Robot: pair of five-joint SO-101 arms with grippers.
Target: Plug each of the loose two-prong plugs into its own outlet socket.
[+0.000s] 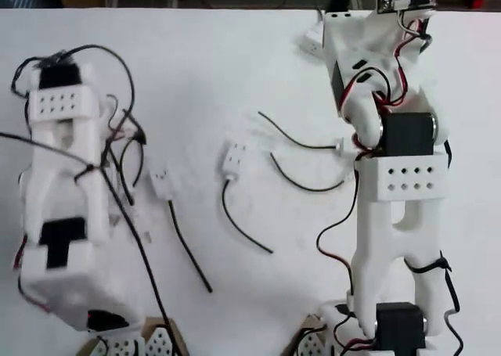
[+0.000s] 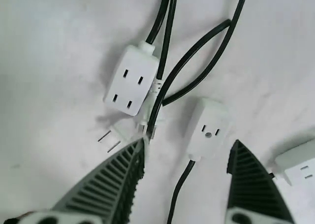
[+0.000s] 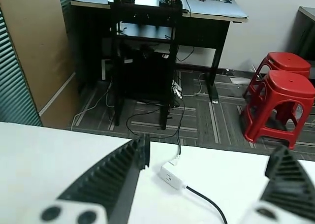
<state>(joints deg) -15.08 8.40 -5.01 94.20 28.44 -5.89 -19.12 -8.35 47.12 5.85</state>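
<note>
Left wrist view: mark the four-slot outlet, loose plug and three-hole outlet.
four-slot outlet [image 2: 129, 81], left wrist view, face.
loose plug [image 2: 105, 136], left wrist view, a prong.
three-hole outlet [image 2: 209, 128], left wrist view, face.

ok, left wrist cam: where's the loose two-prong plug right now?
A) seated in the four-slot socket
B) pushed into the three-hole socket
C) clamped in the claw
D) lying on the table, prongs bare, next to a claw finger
D: the plug lies on the table with both prongs exposed, beside one finger of the open left claw, and the four-slot socket has all its slots empty.
</note>
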